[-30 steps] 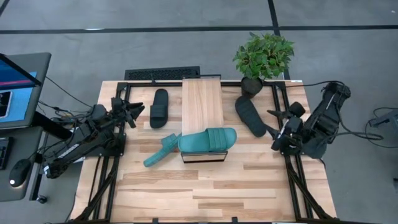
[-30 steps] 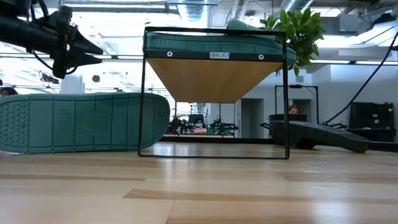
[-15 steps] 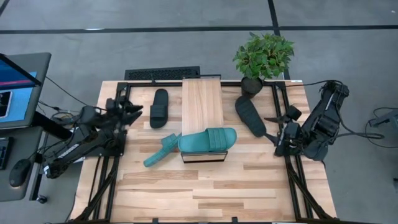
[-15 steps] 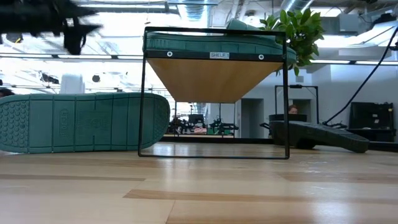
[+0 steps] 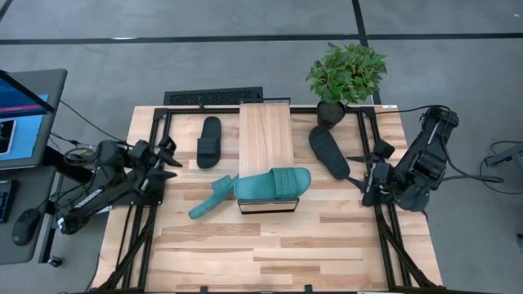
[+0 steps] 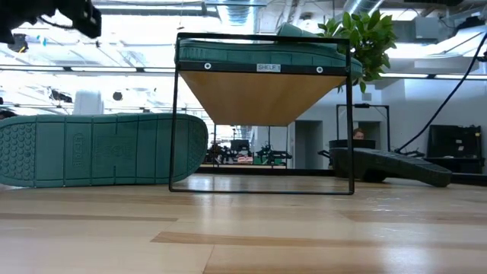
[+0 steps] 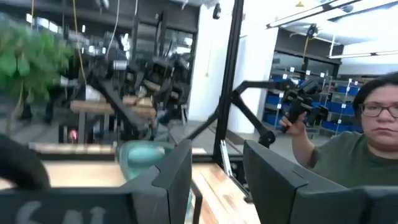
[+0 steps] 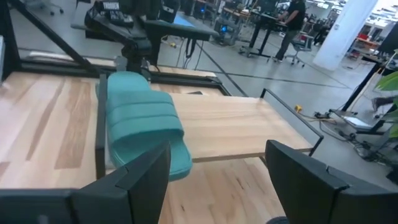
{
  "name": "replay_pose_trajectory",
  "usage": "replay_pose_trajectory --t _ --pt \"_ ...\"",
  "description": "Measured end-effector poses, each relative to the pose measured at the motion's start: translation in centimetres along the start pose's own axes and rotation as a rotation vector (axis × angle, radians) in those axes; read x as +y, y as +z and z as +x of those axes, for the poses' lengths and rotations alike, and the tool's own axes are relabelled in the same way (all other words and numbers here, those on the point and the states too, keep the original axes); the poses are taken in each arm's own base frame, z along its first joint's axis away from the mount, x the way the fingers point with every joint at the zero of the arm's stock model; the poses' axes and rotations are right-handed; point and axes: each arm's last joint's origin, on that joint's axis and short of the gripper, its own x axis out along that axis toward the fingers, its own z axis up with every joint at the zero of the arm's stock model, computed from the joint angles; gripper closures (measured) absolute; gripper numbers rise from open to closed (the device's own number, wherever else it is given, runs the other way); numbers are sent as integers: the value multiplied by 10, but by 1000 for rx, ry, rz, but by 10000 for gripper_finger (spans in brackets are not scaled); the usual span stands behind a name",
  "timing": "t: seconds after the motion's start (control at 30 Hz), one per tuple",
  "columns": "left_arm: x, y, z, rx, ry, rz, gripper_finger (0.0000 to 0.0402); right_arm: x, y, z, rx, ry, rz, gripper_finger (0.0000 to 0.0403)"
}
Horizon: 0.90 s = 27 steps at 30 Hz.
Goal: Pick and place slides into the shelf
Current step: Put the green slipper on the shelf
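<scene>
Over the last second we see the left end effector point(image 5: 167, 155) pull back from beside the black slide point(image 5: 209, 141) to the worktop's point(image 5: 286, 253) left edge, fingers apart and empty, while the right end effector point(image 5: 359, 169) barely moves, fingers wide and empty; we judge both arms are between picks. One teal slide point(image 5: 274, 183) lies across the shelf point(image 5: 265, 135), the other teal slide point(image 5: 211, 198) beside it on the worktop, and the second black slide point(image 5: 328, 152) right of the shelf. The low view shows the shelf's open frame with nothing beneath, which the high view hides.
</scene>
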Motion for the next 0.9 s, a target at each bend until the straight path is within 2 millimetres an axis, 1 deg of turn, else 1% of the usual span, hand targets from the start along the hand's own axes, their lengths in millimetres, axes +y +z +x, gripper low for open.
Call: replay_pose_trajectory --t 0.17,0.3,0.4,0.57,0.63,0.7,0.83,0.9 --pt "4 -10 0 69 41 -151 268 -2 -4 0 17 -8 -53 148" --pt "2 -9 2 56 49 -194 273 -2 -4 0 18 -10 -56 148" --pt "-4 3 4 24 39 -146 284 -3 -4 0 16 -10 -53 148" --pt "-14 33 15 -13 -9 -45 299 -8 -5 -2 13 -14 -46 148" --pt "-14 42 23 -4 -20 -25 303 -9 -5 -2 11 -13 -33 148" --pt "-12 47 36 32 -25 -17 305 -11 -5 -3 8 -12 -19 148" --pt "-7 47 70 161 -23 -11 306 -18 -6 -5 1 -11 5 148" --pt "-9 48 88 253 -29 14 306 -21 -12 -4 -13 -34 13 148"
